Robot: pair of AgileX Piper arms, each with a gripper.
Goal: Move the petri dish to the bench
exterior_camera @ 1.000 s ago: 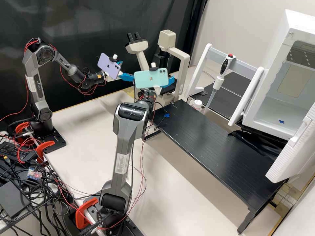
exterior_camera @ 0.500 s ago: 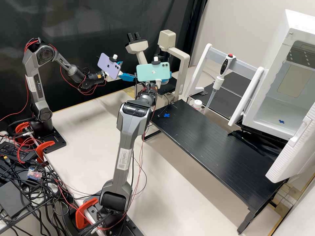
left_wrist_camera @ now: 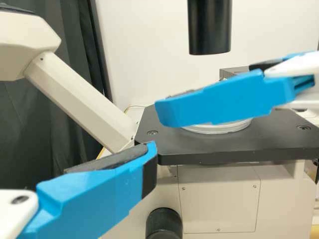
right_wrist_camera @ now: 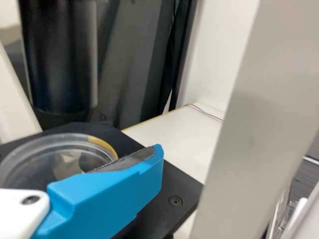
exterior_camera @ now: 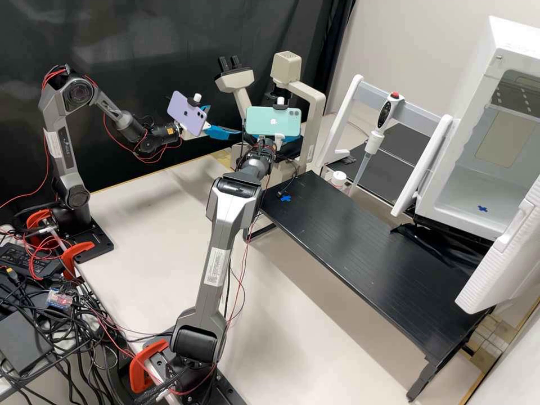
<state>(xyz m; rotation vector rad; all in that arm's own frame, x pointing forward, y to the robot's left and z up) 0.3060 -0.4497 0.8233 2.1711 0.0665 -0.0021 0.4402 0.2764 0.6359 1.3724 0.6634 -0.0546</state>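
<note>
In the high view my left gripper [exterior_camera: 224,121] stands open left of the microscope, and my right gripper [exterior_camera: 290,145] is at the microscope stage, mostly hidden behind the teal phone. The left wrist view shows a blue finger of my left gripper [left_wrist_camera: 99,194]. Beyond it, the other arm's blue fingers stand apart over the stage, the nearer one partly covering the clear petri dish [left_wrist_camera: 217,129]. In the right wrist view the round, transparent petri dish [right_wrist_camera: 32,160] lies flat on the black stage. A finger of my right gripper [right_wrist_camera: 109,194] overlaps its edge; the jaws are open.
The cream microscope [exterior_camera: 316,126] has a black stage [left_wrist_camera: 224,144] and a black cylinder [left_wrist_camera: 210,25] above it. The raised black bench [exterior_camera: 360,247] carries a blue mark. A pipette stand [exterior_camera: 358,101] and an open white chamber [exterior_camera: 478,191] are at the right.
The arm with the teal phone has moved right and farther back, bringing its gripper to the microscope stage; the phone has levelled. The arm with the purple phone has kept still.
</note>
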